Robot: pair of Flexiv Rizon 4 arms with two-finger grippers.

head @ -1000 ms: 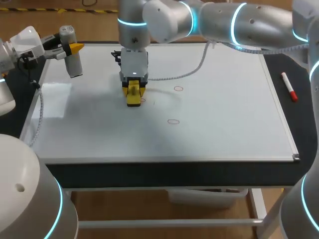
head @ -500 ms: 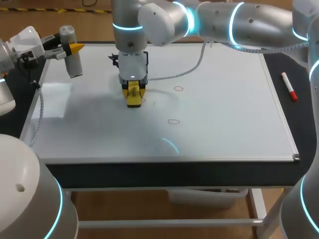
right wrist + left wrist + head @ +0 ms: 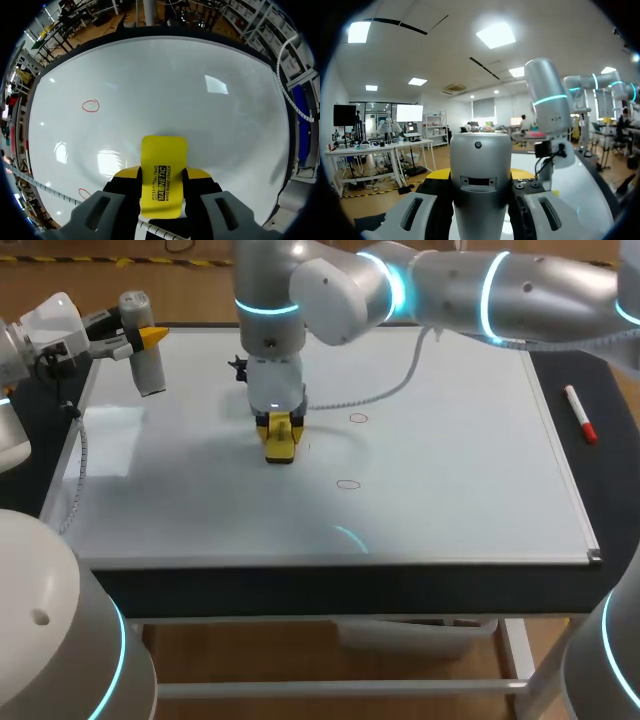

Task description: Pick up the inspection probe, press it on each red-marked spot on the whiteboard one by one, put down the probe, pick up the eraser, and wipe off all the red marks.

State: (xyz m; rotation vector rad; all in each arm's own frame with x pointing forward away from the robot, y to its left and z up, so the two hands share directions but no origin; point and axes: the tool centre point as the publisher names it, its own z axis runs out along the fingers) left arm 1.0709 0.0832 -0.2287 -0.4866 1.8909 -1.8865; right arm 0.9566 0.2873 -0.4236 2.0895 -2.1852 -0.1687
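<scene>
My right gripper (image 3: 279, 426) is shut on a yellow eraser (image 3: 280, 439) and holds it down on the whiteboard (image 3: 460, 470), left of the middle. In the right wrist view the eraser (image 3: 162, 175) sits between the yellow-tipped fingers (image 3: 198, 174), flat on the board. Two red oval marks show: one mark (image 3: 358, 419) right of the eraser and another mark (image 3: 347, 484) nearer the front. My left gripper (image 3: 148, 338) hovers over the board's far left corner, shut on the grey cylindrical probe (image 3: 141, 350). The probe (image 3: 480, 182) fills the gap between its fingers.
A red marker pen (image 3: 580, 415) lies on the dark strip to the right of the board. A white cable (image 3: 385, 380) trails from my right arm over the far part of the board. The board's metal rim (image 3: 340, 561) runs along the front.
My right arm has slid the eraser a little to the right and toward the front, over a faint mark that lay beside it. The left arm and probe have stayed still.
</scene>
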